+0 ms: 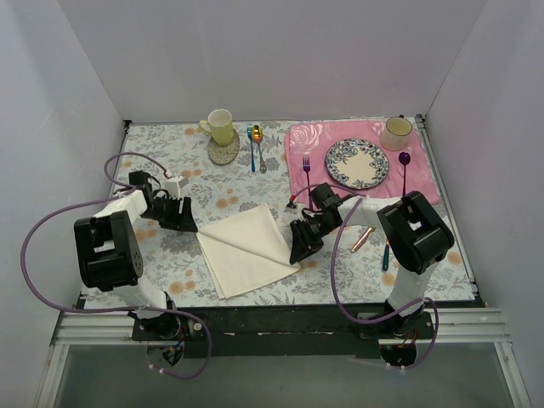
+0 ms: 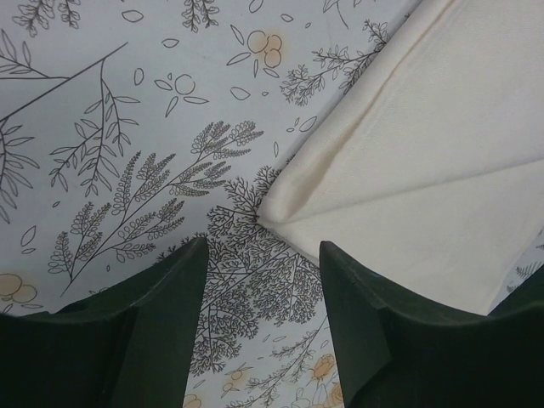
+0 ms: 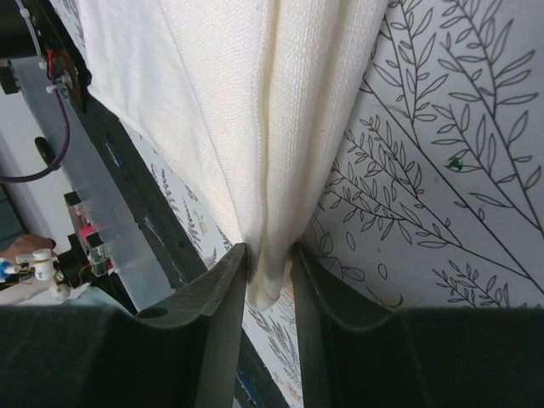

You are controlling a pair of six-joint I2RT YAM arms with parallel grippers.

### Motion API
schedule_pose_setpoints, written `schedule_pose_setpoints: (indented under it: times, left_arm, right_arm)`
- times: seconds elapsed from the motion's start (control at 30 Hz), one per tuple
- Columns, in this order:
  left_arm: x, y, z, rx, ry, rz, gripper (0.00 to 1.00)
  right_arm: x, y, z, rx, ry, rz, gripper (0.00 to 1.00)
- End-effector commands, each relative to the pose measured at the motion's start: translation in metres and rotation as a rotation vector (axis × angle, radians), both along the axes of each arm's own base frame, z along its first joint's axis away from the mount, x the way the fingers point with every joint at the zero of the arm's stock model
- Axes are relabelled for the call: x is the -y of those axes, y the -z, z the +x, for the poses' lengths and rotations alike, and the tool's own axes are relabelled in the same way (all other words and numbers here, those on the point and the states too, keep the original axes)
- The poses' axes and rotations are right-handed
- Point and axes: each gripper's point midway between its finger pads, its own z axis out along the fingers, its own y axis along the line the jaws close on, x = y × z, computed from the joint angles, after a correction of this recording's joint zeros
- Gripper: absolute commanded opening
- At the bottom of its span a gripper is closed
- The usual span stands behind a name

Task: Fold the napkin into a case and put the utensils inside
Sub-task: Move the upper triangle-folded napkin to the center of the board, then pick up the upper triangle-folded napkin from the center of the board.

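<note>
The cream-white napkin [image 1: 246, 251] lies folded on the floral tablecloth, between my two grippers. My left gripper [image 1: 187, 223] is at its left corner. In the left wrist view that gripper [image 2: 263, 246] is open over bare tablecloth, with the napkin's [image 2: 425, 153] corner just ahead of the tips. My right gripper [image 1: 297, 253] is at the napkin's right corner. In the right wrist view it [image 3: 269, 251] is shut on a bunched fold of the napkin [image 3: 255, 102]. The copper knife [image 1: 363, 238] lies by my right arm. A teal-green spoon handle [image 1: 385, 255] shows beside it, its bowl hidden.
A pink rose placemat [image 1: 425, 178] at the back right carries a patterned plate [image 1: 357, 164], a purple fork [image 1: 306, 170], a purple spoon [image 1: 405, 166] and a cup [image 1: 396, 132]. A yellow mug [image 1: 220, 127] and two spoons [image 1: 256, 146] sit at the back.
</note>
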Motion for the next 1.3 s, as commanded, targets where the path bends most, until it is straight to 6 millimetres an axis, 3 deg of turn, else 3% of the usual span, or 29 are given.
schedule_pose_setpoints:
  times: [0.0,0.27,0.4,0.5,0.53,0.6,0.63,0.67,0.77,0.97,1.17,1.27]
  left_arm:
    - [0.004,-0.007,0.018,0.027,0.030,-0.032,0.55]
    - [0.013,-0.005,0.026,0.005,0.057,-0.091,0.52]
    - [0.033,-0.032,0.036,0.125,0.140,-0.128,0.54]
    - [0.065,-0.042,0.052,0.204,0.234,-0.110,0.53]
    - [0.087,-0.043,0.055,0.227,0.297,-0.105,0.52]
    - [0.105,-0.051,0.070,0.265,0.342,-0.101,0.52]
    - [0.122,-0.042,0.072,0.243,0.375,-0.105,0.51]
    - [0.130,-0.046,0.082,0.262,0.389,-0.105,0.51]
    - [0.156,-0.036,0.093,0.250,0.438,-0.115,0.50]
    - [0.190,-0.012,0.093,0.201,0.512,-0.143,0.45]
    - [0.204,-0.002,0.081,0.147,0.539,-0.203,0.37]
    - [0.207,0.006,0.074,0.113,0.540,-0.219,0.33]
  right_arm:
    - [0.001,-0.003,-0.007,0.017,-0.029,0.010,0.35]
    - [0.004,0.004,-0.010,0.007,-0.042,-0.010,0.32]
    - [0.006,0.004,-0.011,0.014,-0.045,-0.009,0.31]
    - [0.004,0.000,-0.012,0.011,-0.050,0.008,0.34]
    - [0.002,-0.003,-0.011,0.015,-0.051,0.017,0.38]
    - [-0.003,-0.017,-0.008,0.035,-0.051,0.055,0.44]
    - [-0.004,-0.022,-0.006,0.045,-0.049,0.062,0.53]
    - [-0.005,-0.027,-0.003,0.062,-0.045,0.066,0.55]
    - [-0.002,-0.039,0.001,0.094,-0.056,0.064,0.60]
    - [-0.004,-0.054,0.041,0.197,-0.003,0.084,0.66]
    - [-0.013,-0.050,0.093,0.269,0.082,0.116,0.68]
    - [-0.023,-0.047,0.105,0.247,0.090,0.137,0.68]
